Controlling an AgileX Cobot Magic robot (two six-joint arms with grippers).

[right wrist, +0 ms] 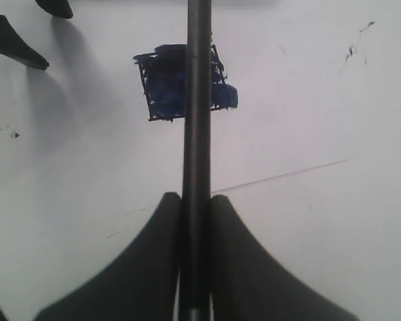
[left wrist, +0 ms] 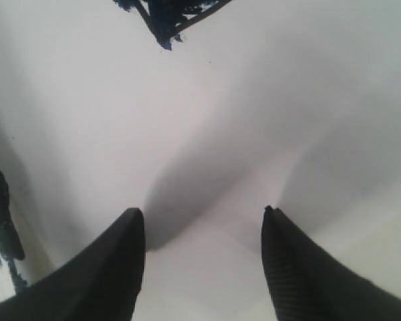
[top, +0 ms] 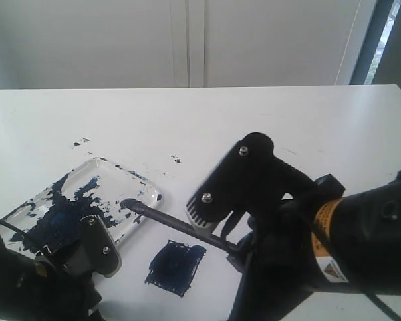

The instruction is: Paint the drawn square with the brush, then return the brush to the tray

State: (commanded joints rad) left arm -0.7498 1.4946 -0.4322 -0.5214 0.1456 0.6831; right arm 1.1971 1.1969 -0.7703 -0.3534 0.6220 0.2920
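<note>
White table: one tray, one brush

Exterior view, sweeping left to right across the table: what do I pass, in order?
The tray → drawn square, filled blue → right gripper. Left out: the left gripper, which overlaps the tray, and the brush, which spans from the tray to the right gripper.
</note>
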